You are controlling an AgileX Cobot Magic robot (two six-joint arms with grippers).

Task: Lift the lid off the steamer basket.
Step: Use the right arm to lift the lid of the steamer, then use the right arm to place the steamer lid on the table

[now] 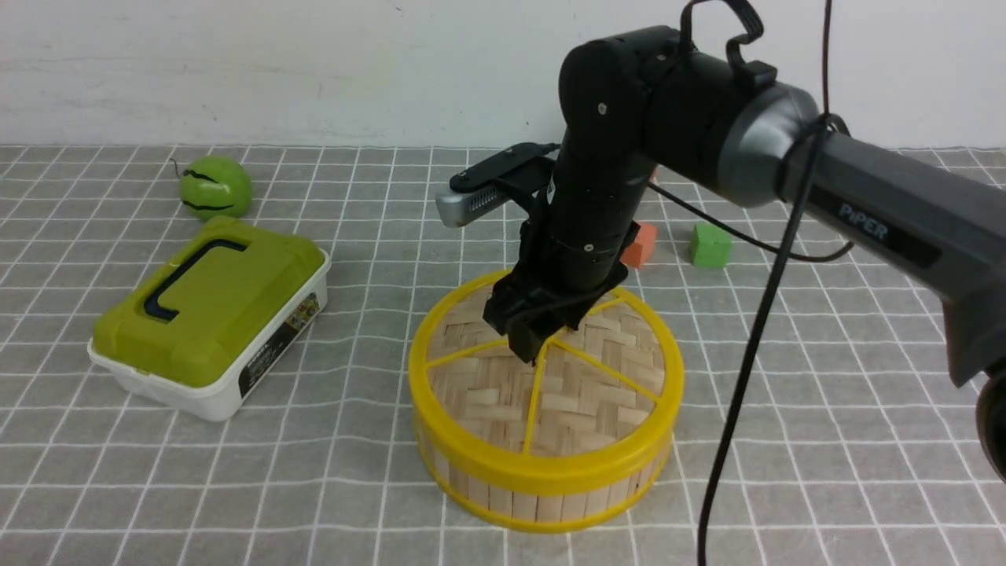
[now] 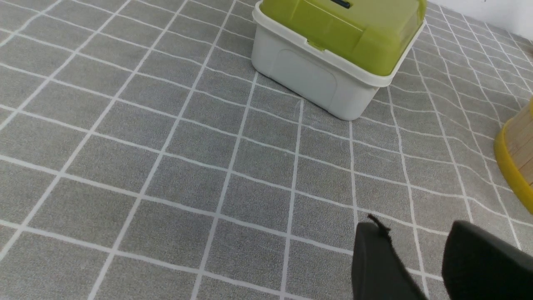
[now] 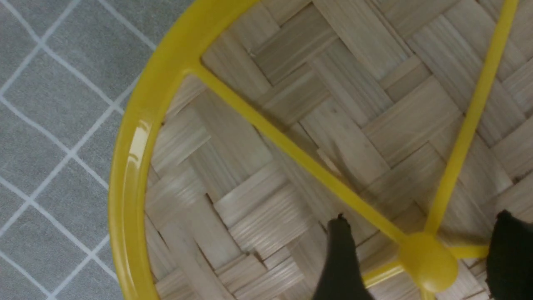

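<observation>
- Yellow-rimmed lid (image 1: pixel 581 393) of woven pale bamboo sits level on the steamer basket (image 1: pixel 542 491), seated all round as far as the front view shows.
- Basket stands on the grey checked cloth (image 1: pixel 825 409), near the middle of the front view.
- Right gripper (image 1: pixel 534 350) points down over the lid's centre. In the right wrist view its two dark fingers (image 3: pixel 339 250) stand either side of the yellow hub (image 3: pixel 429 260), with a gap on each side. Parted wide, holding nothing; contact with the weave cannot be told.
- Right arm's bulk hides the far part of the lid in the front view.
- Black cable (image 1: pixel 754 354) hangs from the right arm and crosses in front of the cloth just right of the basket.
- White box with olive-green lid (image 1: pixel 212 322) lies on the robot's left, well apart from the basket.
- Green ball with dark stripes (image 1: pixel 214 187) behind that box.
- Orange block (image 1: pixel 640 244), half hidden by the arm, and green cube (image 1: pixel 710 245) beyond the basket, near each other.
- Left gripper (image 2: pixel 416 237) shows only in its wrist view: fingers apart, empty, above bare cloth, with the box and the basket's edge both in sight.
</observation>
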